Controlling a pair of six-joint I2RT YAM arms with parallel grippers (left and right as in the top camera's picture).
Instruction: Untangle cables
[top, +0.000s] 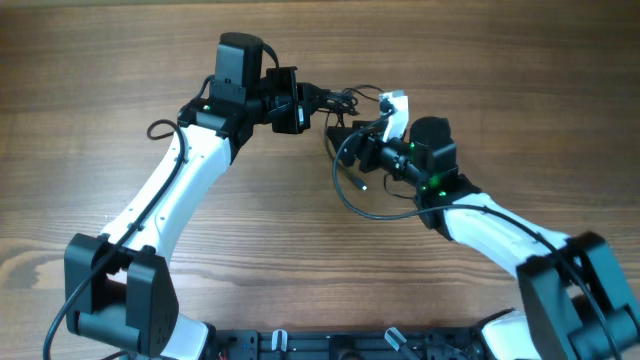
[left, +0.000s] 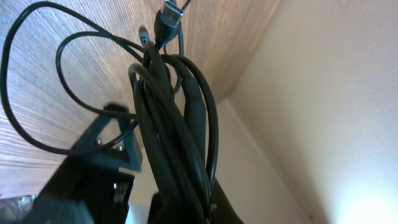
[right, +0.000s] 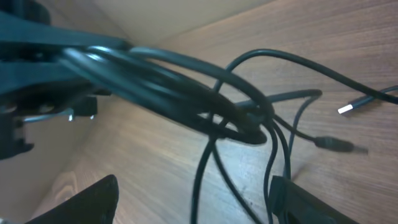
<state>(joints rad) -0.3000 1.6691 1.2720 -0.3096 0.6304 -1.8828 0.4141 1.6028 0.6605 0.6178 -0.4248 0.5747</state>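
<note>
Between the fingers of my left gripper, shut tight, the cables are clamped as one bundle of thin, smooth black cords. My right gripper is just beside the bundle, its fingers wide apart with loose strands crossing the gap. Bare wood-grain table extends beyond both sets of fingertips. A flat metal USB plug and a round barrel plug lie ahead of my right fingers.

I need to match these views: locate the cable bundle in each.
Overhead: cables at top centre, a loop trailing below.
Left wrist: cables bunched, running down the centre.
Right wrist: cables from upper left to centre.
Landmark: USB plug, in both wrist views; not clear overhead.
</note>
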